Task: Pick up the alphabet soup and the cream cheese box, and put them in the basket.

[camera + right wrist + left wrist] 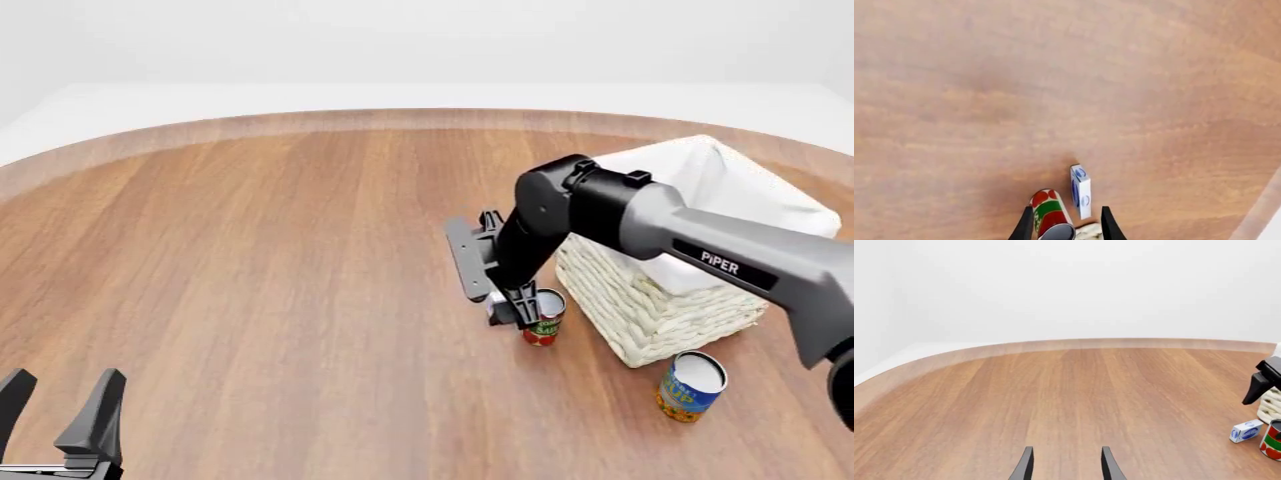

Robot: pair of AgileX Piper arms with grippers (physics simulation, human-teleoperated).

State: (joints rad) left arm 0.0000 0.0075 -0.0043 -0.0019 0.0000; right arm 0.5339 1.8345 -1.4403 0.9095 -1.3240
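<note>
Nothing appears to be sitting in the basket yet, so both items are waiting. The alphabet soup is standing on the table just beside the basket's near corner. The right gripper is hovering above the cream cheese box and a red-and-green can by the basket's left side, jaws apart and holding nothing. The left gripper is idling far from the basket, jaws spread wide and empty.

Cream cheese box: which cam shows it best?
Right wrist view: the cream cheese box sits unobstructed just ahead of the open right gripper, beside the red-and-green can. Left wrist view shows it small near the frame edge. Front view: partly hidden behind the right arm.
</note>
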